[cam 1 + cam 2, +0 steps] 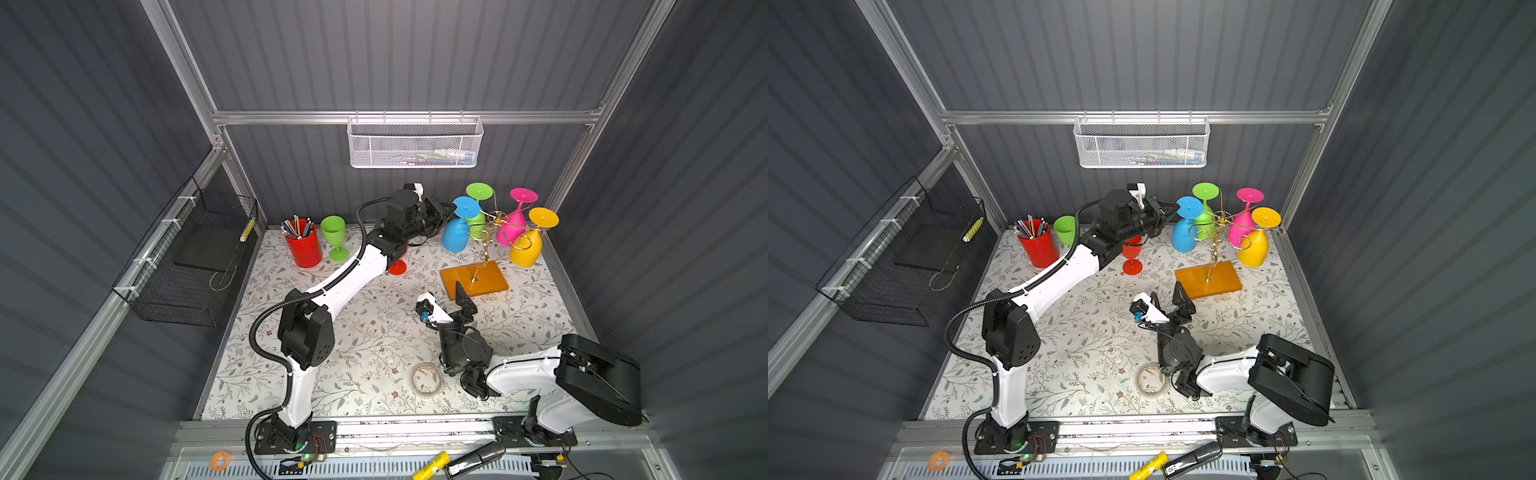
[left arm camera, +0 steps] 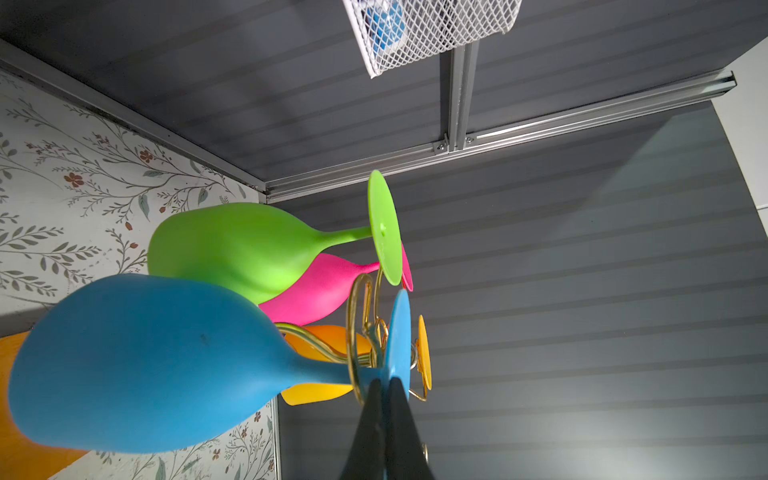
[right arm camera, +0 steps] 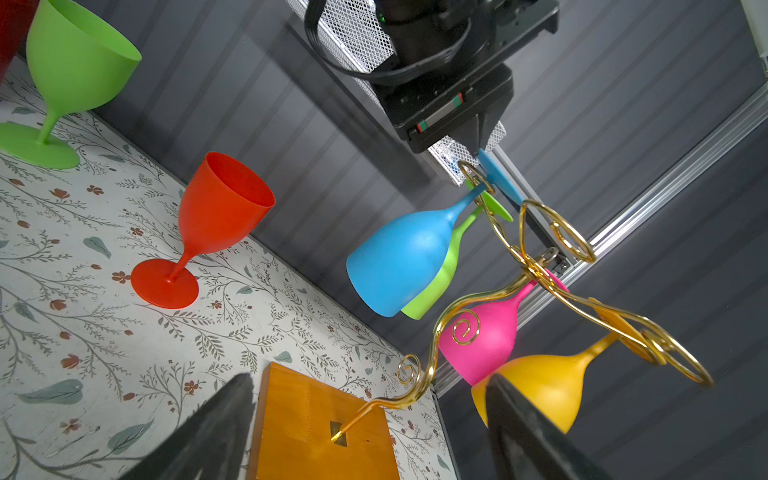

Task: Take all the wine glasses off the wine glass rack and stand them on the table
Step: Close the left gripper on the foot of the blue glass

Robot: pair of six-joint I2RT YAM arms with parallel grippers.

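The floral-patterned table [image 1: 374, 353] fills the floor of the cell. The left arm [image 1: 353, 274] stretches from the near edge to the far side, and the right arm [image 1: 523, 370] is folded low at the near right.

The wine glass rack [image 1: 478, 280] stands far right on its orange-brown wooden base. Its gold wire arms carry four glasses hung bowl down.

The blue wine glass [image 1: 456, 235] hangs on the rack's left side. It is nearest the left arm, and its stem sits in a gold curl [image 3: 473, 172]. A green glass [image 2: 232, 245] hangs just behind it, with a pink one [image 1: 513, 230] and a yellow one [image 1: 527, 249] further right.

The left gripper [image 2: 386, 382] meets the blue glass at its top. Its two black fingers [image 2: 372, 399] are pinched together on the round foot [image 1: 466, 206], at its left rim.

The right gripper [image 1: 1167, 296] sits just near and left of the wooden base, apart from it. Its jaws are spread wide with nothing between them, and they point up at the rack.

A red goblet [image 1: 1132, 255] stands on the table left of the rack.
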